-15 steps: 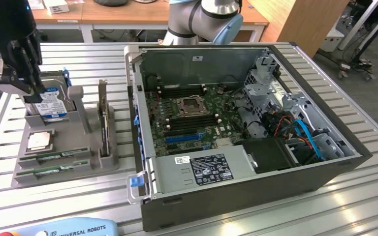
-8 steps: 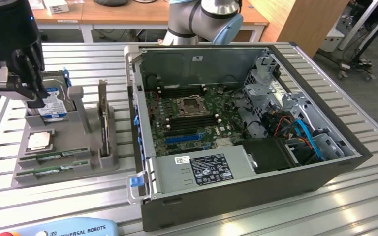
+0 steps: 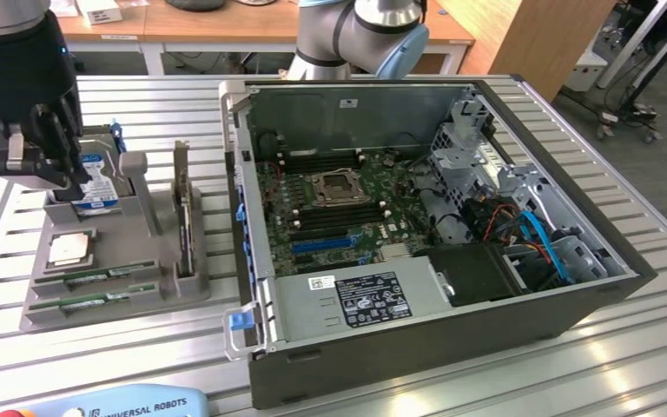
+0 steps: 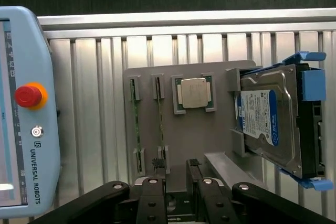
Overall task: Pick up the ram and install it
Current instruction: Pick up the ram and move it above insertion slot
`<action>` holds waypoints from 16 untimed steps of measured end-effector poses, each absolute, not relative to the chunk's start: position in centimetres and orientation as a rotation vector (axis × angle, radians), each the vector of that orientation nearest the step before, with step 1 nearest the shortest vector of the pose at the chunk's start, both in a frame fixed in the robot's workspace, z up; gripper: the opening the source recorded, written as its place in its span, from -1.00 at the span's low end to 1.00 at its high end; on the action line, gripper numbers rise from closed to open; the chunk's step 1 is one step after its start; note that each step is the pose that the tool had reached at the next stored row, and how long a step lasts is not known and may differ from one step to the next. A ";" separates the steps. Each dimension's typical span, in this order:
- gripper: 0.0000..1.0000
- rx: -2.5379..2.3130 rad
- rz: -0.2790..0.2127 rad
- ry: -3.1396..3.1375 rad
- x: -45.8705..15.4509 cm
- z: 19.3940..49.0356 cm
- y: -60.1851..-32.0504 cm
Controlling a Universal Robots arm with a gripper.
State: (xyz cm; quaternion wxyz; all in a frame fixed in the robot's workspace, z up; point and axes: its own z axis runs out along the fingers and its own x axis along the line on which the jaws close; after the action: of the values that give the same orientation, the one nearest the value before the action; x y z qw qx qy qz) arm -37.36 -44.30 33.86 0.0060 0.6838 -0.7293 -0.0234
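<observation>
A workbench of slatted aluminium (image 3: 611, 365) holds a parts tray and an open computer.

At the exterior view's left, the black gripper (image 3: 38, 165) hangs above the far end of a grey parts tray (image 3: 38, 317). Its two fingers stand apart and hold nothing.

The far pocket of the tray holds a silver hard drive (image 3: 100, 178) with a blue label, leaning on edge in blue rails. Nearer the camera, a square processor chip (image 3: 69, 249) lies flat in its recess. At the near end, one ram stick (image 3: 111, 274) and a second ram stick (image 3: 104, 297) stand on edge in parallel slots, side by side. An expansion card (image 3: 181, 213) stands upright in a holder on the tray's side nearest the computer.

To the right, a dark computer case (image 3: 426, 347) lies on its side with the cover off. Inside it are a green motherboard (image 3: 310, 221) with a processor socket (image 3: 336, 185) between long memory slots, a grey power supply (image 3: 357, 300) with a white label, and blue cables (image 3: 542, 243).

A light blue teach pendant (image 3: 114, 404) lies at the bench's near edge.
</observation>
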 end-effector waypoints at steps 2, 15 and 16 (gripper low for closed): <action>-0.41 2.142 -0.073 -2.281 -37.4 33.5 -44.3; -0.41 2.179 -0.073 -2.244 -37.4 31.6 -44.3; -0.41 2.188 -0.073 -2.235 -37.4 31.6 -44.3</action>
State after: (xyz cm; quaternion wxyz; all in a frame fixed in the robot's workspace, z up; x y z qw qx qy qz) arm -37.36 -44.30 31.58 0.0066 0.6994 -0.7144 -0.0233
